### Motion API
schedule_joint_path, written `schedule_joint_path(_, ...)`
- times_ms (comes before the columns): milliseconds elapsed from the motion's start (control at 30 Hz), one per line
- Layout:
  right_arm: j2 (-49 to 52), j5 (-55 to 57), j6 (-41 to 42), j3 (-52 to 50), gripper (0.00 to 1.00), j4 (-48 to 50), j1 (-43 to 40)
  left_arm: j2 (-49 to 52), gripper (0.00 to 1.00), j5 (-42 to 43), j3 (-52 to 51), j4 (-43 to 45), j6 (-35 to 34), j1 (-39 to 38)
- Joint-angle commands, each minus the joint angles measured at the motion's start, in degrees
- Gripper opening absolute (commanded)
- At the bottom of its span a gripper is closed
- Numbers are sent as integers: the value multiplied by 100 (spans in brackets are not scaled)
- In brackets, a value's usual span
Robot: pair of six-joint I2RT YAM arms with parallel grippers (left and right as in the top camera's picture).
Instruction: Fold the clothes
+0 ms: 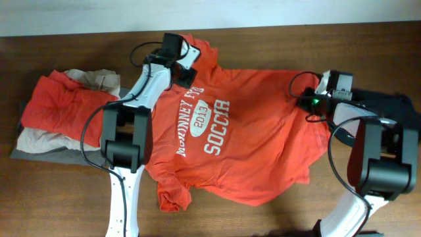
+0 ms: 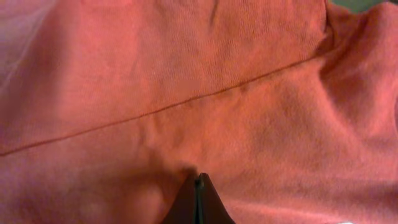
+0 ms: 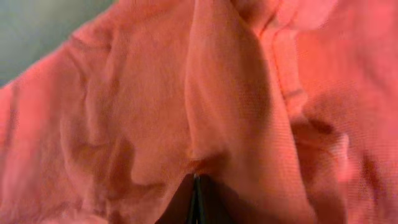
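Wooden table [image 1: 66,197]: T-shirt [image 1: 256,145] spread; left pincer [image 2: 199,182], right pincer [image 3: 196,180] closed tight, pinching fabric.

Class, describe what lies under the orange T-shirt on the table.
The wooden table shows at the edges of the orange T-shirt, so it lies on that. Anything else beneath it is covered. The left gripper and right gripper pinch it from above.

Left arm [image 1: 125,135]: white links, black joint housings.
Right arm [image 1: 380,158]: coloured alike; green light [image 1: 316,102] lit.
Cables [image 1: 83,135]: black, looped beside each arm.
Jaws: dark, wedge-shaped.
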Motion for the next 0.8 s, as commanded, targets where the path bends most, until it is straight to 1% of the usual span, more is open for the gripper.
schedule_joint_path(0, 691, 813, -203, -269, 4, 105, 17, 533, 0, -232, -76, 98, -785, 361)
schedule_joint_path(100, 688, 1051, -527, 125, 4, -142, -37, 533, 0, -232, -68, 326, -1178, 581)
schedule_joint_path(200, 688, 1169, -925, 721, 4, -758, -146, 533, 0, -227, 48, 444, -1432, 811)
schedule_joint_path(267, 688, 1145, -1233, 1165, 4, -1165, -208, 533, 0, -181, 195, 435, -1469, 929)
schedule_joint_path(367, 680, 835, -1600, 1961, 25, -2009, -247, 531, 0, -35, 623, 258, -1467, 1027)
schedule_joint_path(400, 675, 656, -1694, 2232, 31, -2354, -245, 531, 0, -4, 815, 146, -1467, 1038)
schedule_joint_path(467, 656, 323, -1773, 2835, 39, -3209, -245, 531, 2, 20, 1329, -210, -1462, 1043)
schedule_joint_path(600, 555, 262, -1770, 3812, 40, -4798, -240, 531, 12, 35, 2673, -1298, -1305, 1021)
schedule_joint_path(633, 485, 262, -1744, 4000, 40, -5215, -240, 531, 14, 35, 3161, -1759, -1222, 999)
schedule_joint_path(700, 343, 260, -1639, 4135, 40, -5768, -240, 531, 18, 81, 3779, -2439, -1180, 964)
schedule_joint_path(767, 151, 269, -1615, 4142, 41, -6474, -234, 531, 19, 269, 4358, -3270, -894, 903)
